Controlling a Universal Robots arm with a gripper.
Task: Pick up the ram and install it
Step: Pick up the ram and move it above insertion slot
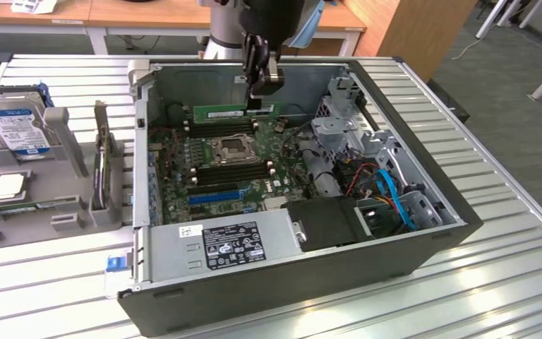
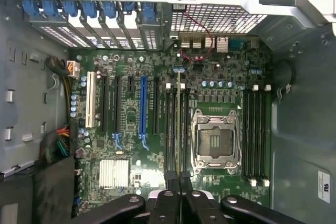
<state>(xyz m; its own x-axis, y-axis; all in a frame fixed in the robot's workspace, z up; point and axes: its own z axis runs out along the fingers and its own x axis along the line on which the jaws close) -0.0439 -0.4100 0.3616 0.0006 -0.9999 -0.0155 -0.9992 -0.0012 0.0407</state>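
The ram [image 1: 224,111] is gripped by its upper edge, with the fingers of the gripper [image 1: 260,90] closed on it. It is held level and on edge inside the open computer case [image 1: 299,282], near the case's far wall, over the motherboard [image 1: 177,176]. In the wrist view it is seen edge-on, lined up along the black memory slots [image 2: 170,129] just beside the CPU socket [image 2: 214,141]. It appears to be unseated, though contact cannot be judged.

The ribbed metal tabletop [image 1: 507,282] carried an open computer case [image 1: 281,300] and, beside it at the exterior view's left, a grey rack [image 1: 68,219].
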